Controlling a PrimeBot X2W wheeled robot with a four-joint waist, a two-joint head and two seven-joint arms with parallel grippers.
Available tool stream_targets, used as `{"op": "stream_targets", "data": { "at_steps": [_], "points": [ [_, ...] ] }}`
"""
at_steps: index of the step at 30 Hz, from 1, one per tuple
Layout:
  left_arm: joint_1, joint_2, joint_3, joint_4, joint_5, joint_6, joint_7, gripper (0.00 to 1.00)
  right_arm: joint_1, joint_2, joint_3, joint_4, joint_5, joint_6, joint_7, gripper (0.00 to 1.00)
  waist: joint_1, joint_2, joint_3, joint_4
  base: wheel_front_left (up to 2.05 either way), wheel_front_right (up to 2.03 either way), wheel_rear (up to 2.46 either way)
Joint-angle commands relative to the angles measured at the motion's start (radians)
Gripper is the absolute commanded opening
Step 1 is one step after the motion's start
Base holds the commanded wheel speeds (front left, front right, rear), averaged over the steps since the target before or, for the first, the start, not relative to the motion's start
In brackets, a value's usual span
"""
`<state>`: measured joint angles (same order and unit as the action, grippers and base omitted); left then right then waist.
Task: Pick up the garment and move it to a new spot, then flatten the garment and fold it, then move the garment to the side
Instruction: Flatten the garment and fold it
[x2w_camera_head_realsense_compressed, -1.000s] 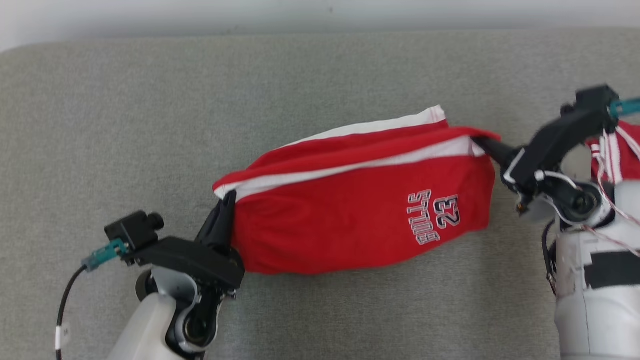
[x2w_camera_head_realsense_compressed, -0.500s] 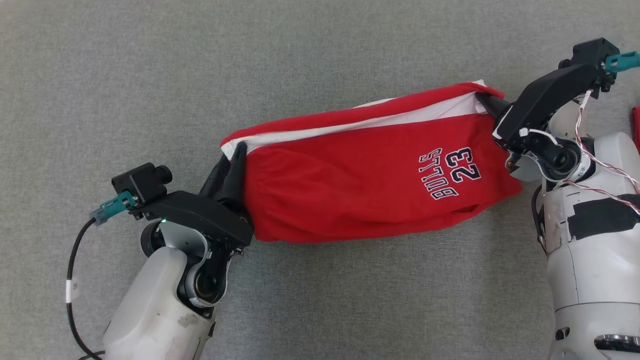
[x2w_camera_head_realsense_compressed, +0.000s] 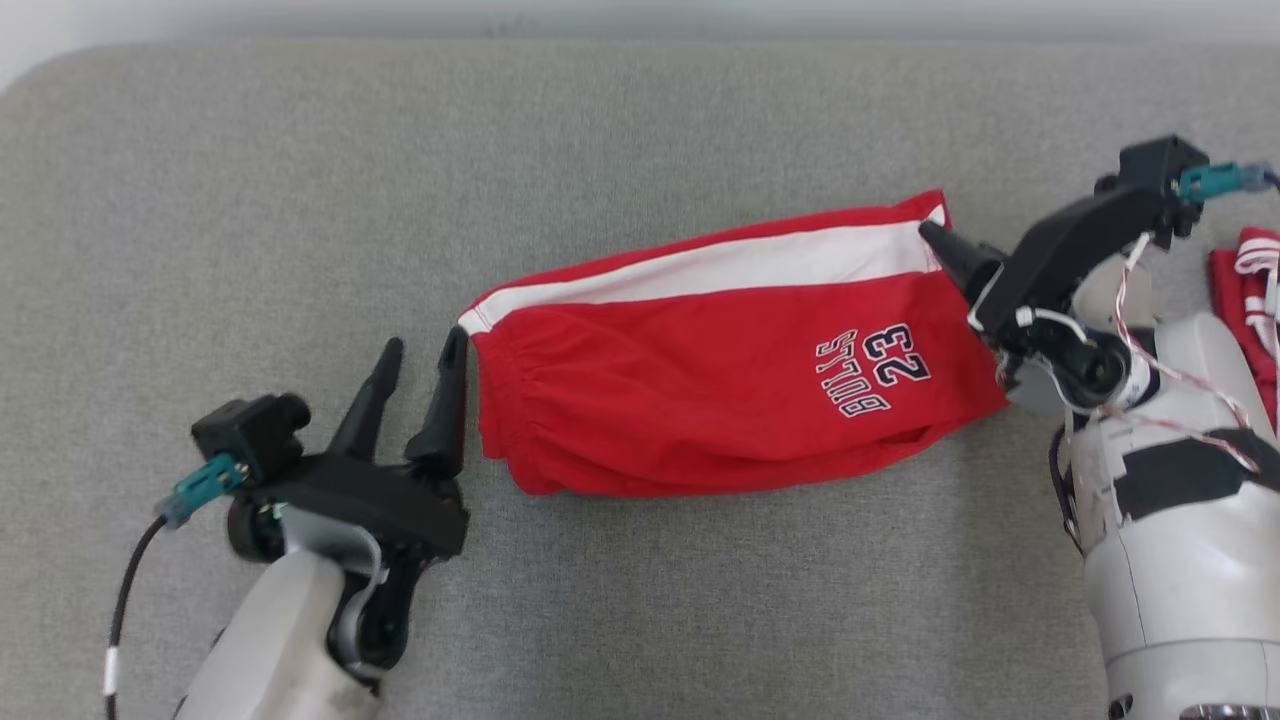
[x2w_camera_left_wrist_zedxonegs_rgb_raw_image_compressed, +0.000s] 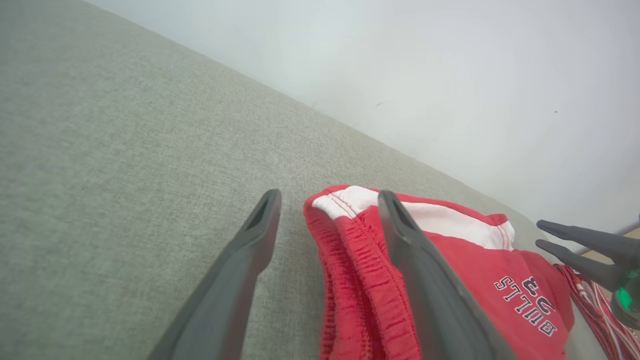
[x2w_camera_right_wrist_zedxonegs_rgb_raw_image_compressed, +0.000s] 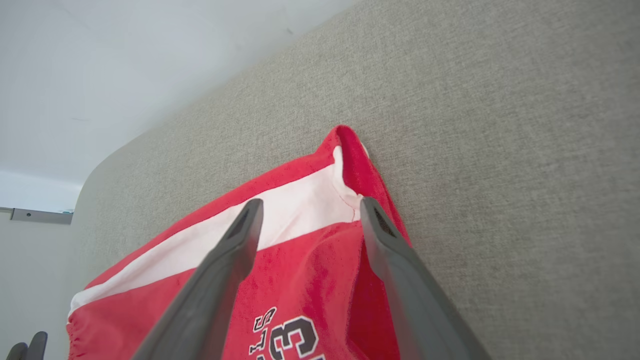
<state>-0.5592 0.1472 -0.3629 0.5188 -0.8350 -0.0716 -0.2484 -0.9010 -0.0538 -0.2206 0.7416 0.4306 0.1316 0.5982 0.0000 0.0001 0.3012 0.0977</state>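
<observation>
Where the grey worktop (x2w_camera_head_realsense_compressed: 640, 120) carries it, the red garment (x2w_camera_head_realsense_compressed: 700, 400) lies between both arms, long axis left to right, right end farther from the robot. Its waistband end sits just beside the spread left jaws. Its hem corner lies at the spread right jaws, unpinched.

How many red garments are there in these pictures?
2. The red Bulls shorts lie in the middle of the grey surface; a second red garment with white stripes shows at the right edge, partly hidden by the right arm.
</observation>
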Motion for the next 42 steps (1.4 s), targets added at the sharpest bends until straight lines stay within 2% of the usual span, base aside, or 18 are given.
{"op": "stream_targets", "data": {
  "at_steps": [1, 6, 12, 18, 22, 29, 37, 42],
  "points": [
    [0.029, 0.023, 0.010, -0.014, 0.043, -0.002, -0.011, 1.00, 0.031, -0.013, 0.005, -0.010, -0.005, -0.003, -0.001, 1.00, 0.0000, -0.0001, -0.053, -0.011, 0.00, 0.00, 0.00],
    [0.148, 0.025, 0.131, -0.132, 0.181, 0.017, -0.016, 1.00, 0.105, -0.022, 0.010, -0.018, -0.035, -0.002, -0.023, 1.00, 0.0000, -0.0001, -0.104, -0.012, 0.00, 0.00, 0.00],
    [0.303, -0.020, 0.300, -0.259, 0.372, 0.033, -0.016, 1.00, 0.154, -0.017, -0.020, 0.014, -0.085, -0.003, -0.065, 1.00, 0.0000, -0.0001, -0.136, -0.002, 0.00, 0.00, 0.00],
    [0.416, -0.062, 0.393, -0.310, 0.505, 0.013, -0.016, 1.00, 0.159, -0.031, -0.051, 0.081, -0.198, -0.003, -0.131, 1.00, 0.0000, -0.0001, -0.154, 0.029, 0.00, 0.00, 0.00],
    [0.458, -0.083, 0.423, -0.321, 0.526, -0.006, -0.016, 1.00, 0.126, -0.028, -0.114, 0.132, -0.246, -0.003, -0.161, 1.00, 0.0000, -0.0001, -0.143, 0.059, 0.00, 0.00, 0.00],
    [0.495, -0.096, 0.414, -0.362, 0.541, -0.015, -0.015, 1.00, 0.080, -0.050, -0.235, 0.211, -0.340, -0.003, -0.197, 1.00, 0.0000, -0.0001, -0.105, 0.119, 0.00, 0.00, 0.00],
    [0.491, -0.096, 0.377, -0.379, 0.496, 0.010, -0.015, 1.00, 0.035, -0.054, -0.307, 0.274, -0.450, -0.003, -0.218, 1.00, 0.0000, -0.0001, -0.058, 0.161, 0.00, 0.00, 0.00],
    [0.489, -0.097, 0.365, -0.389, 0.490, 0.018, -0.015, 1.00, 0.042, -0.041, -0.306, 0.310, -0.502, -0.003, -0.192, 1.00, 0.0000, -0.0001, -0.050, 0.167, 0.00, 0.00, 0.00]
  ]
}}
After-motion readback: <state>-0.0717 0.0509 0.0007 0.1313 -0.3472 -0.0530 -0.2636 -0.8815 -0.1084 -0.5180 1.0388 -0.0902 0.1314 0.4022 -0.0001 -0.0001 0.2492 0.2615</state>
